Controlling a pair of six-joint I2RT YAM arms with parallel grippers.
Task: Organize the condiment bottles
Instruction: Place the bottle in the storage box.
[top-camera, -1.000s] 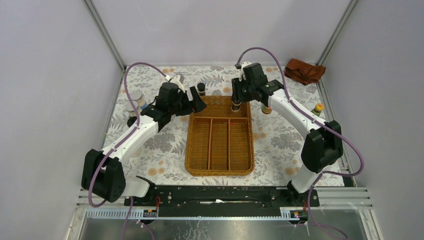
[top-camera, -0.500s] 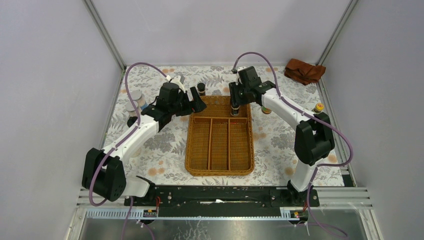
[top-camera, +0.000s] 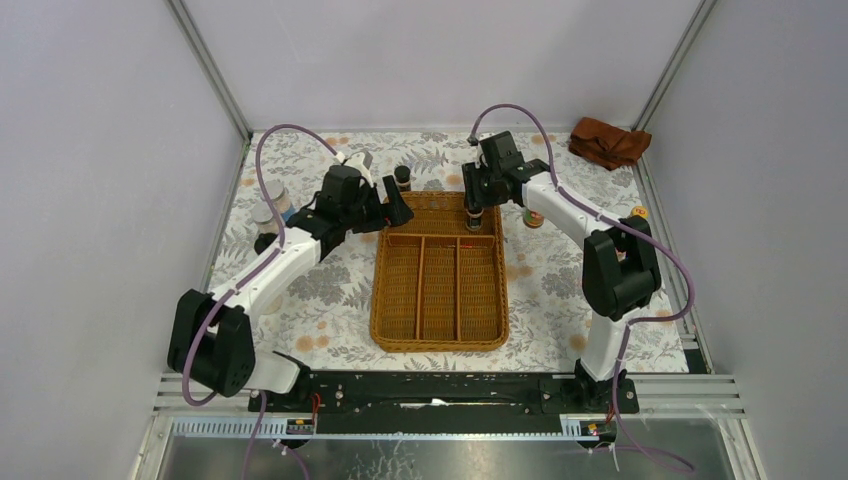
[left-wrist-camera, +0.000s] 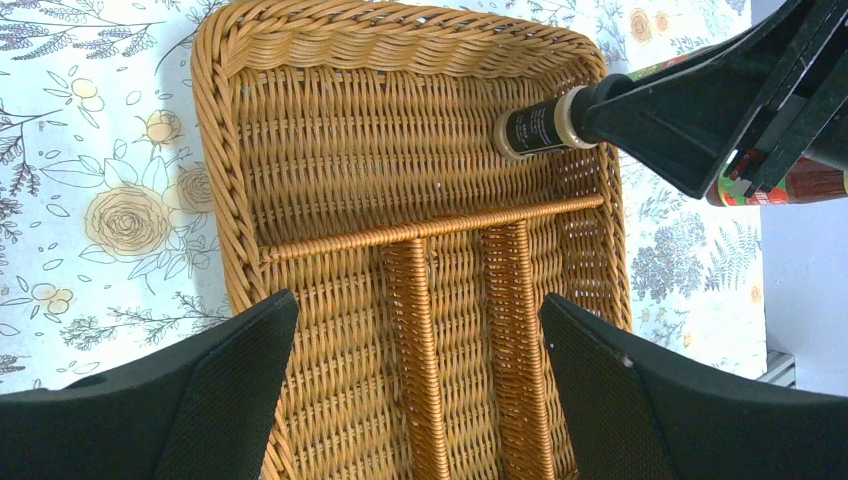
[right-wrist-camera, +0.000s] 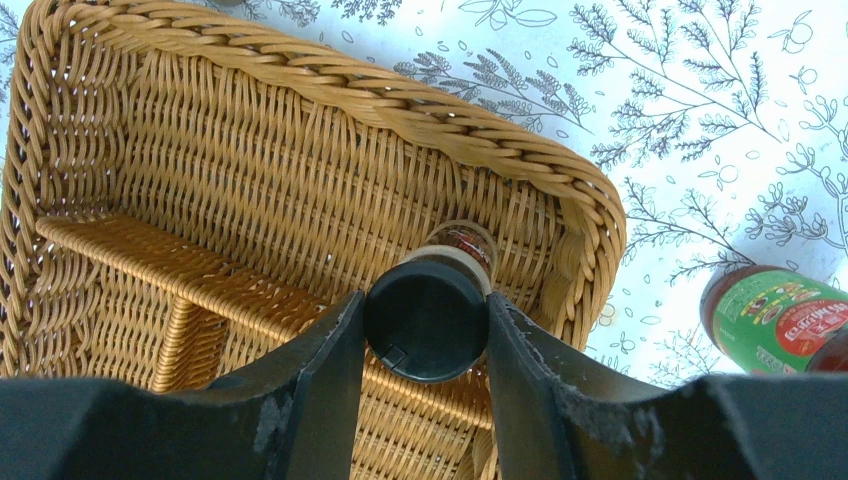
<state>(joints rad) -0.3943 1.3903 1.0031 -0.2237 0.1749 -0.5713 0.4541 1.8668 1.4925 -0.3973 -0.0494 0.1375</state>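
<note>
My right gripper is shut on the black cap of a tiny dark bottle. It holds the bottle upright in the far cross compartment of the wicker tray, near its right corner. I cannot tell if the bottle touches the floor. The left wrist view also shows this bottle. My left gripper is open and empty above the tray's far left part. A second tiny dark bottle stands behind the tray. A red sauce bottle stands right of the tray, and another is farther right.
Silver-lidded shakers and other small jars stand at the left mat edge behind my left arm. A rust-brown cloth lies at the far right corner. The tray's three long compartments hold nothing. The red bottle's green label is close to my right fingers.
My right gripper has carried the tiny bottle slightly lower into the tray's far right corner, and its arm has folded inward. The left gripper has barely shifted.
</note>
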